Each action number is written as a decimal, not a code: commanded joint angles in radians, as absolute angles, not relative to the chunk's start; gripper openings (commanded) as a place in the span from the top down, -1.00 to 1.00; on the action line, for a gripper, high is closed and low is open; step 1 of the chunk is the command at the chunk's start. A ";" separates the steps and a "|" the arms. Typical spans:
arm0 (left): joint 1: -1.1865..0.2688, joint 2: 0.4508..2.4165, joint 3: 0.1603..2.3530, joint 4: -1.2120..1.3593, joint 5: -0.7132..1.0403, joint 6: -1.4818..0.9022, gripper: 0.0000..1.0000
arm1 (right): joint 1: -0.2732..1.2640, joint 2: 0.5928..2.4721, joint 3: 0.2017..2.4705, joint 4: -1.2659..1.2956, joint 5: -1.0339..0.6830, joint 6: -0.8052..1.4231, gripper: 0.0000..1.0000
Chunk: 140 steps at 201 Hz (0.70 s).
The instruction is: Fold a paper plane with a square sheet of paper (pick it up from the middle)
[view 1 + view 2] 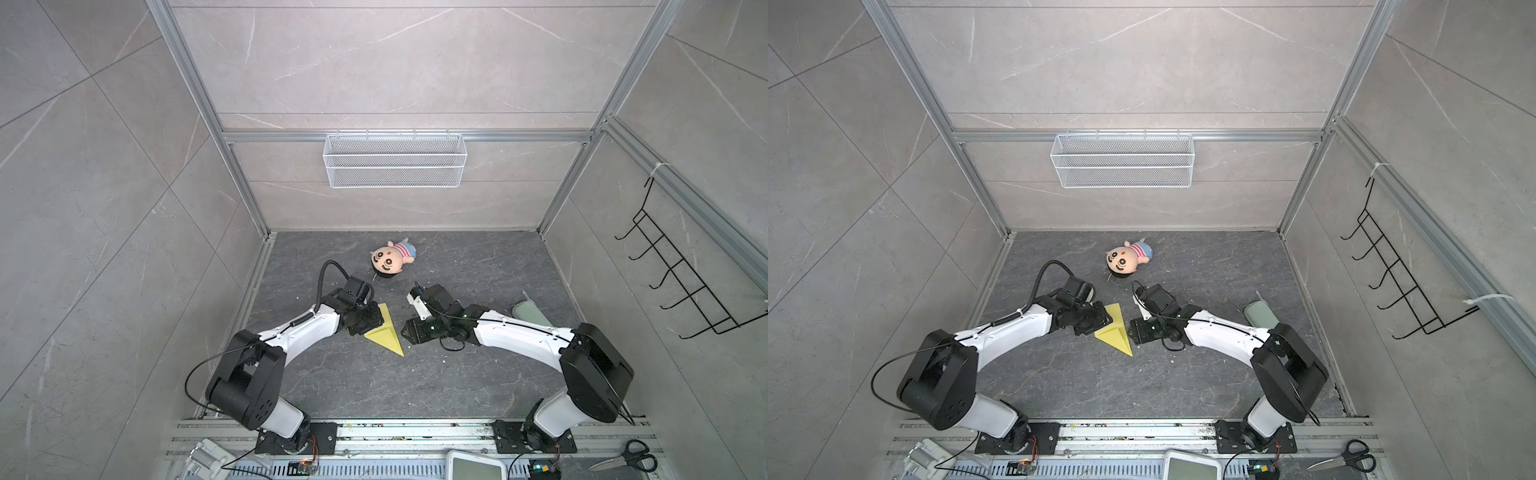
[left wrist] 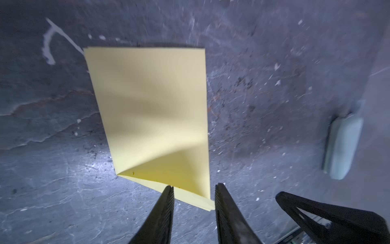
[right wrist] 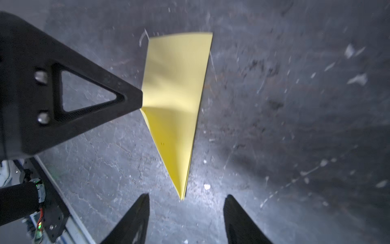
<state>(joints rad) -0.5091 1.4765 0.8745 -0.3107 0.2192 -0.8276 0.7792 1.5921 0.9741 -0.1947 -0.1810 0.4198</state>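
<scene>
Your paper plane (image 1: 388, 334) lies on the dark table (image 1: 415, 382) between your 2 grippers, nearer you than the plush doll (image 1: 388, 259). Left gripper (image 2: 194, 187): jaws released, a plane corner between them, unpinched. Right gripper (image 3: 186, 197): jaws spread wide, just off the plane's pointed tip.

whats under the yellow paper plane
The paper plane lies on the dark table, and only tabletop shows along its free edges. In the left wrist view a lifted fold shows only more paper. Anything beneath the flat paper itself is covered.
</scene>
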 commanded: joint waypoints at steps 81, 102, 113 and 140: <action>-0.386 1.310 0.561 -0.048 0.358 -0.954 -0.18 | 0.770 1.856 1.132 -0.098 -0.463 0.135 -0.06; -0.372 1.306 0.544 -0.028 0.371 -0.955 -0.27 | 0.760 1.897 1.145 -0.055 -0.481 0.135 0.12; -0.365 1.301 0.534 -0.019 0.377 -0.957 -0.33 | 0.752 1.911 1.151 -0.041 -0.507 0.135 0.27; -0.349 1.285 0.502 0.030 0.407 -0.956 -0.48 | 0.732 1.937 1.157 -0.019 -0.568 0.135 0.72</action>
<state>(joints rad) -0.3626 1.3163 0.5236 -0.0418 0.3550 -0.9504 0.7521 1.9087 1.1301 -0.0608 -0.4885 0.1486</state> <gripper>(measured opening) 0.716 0.220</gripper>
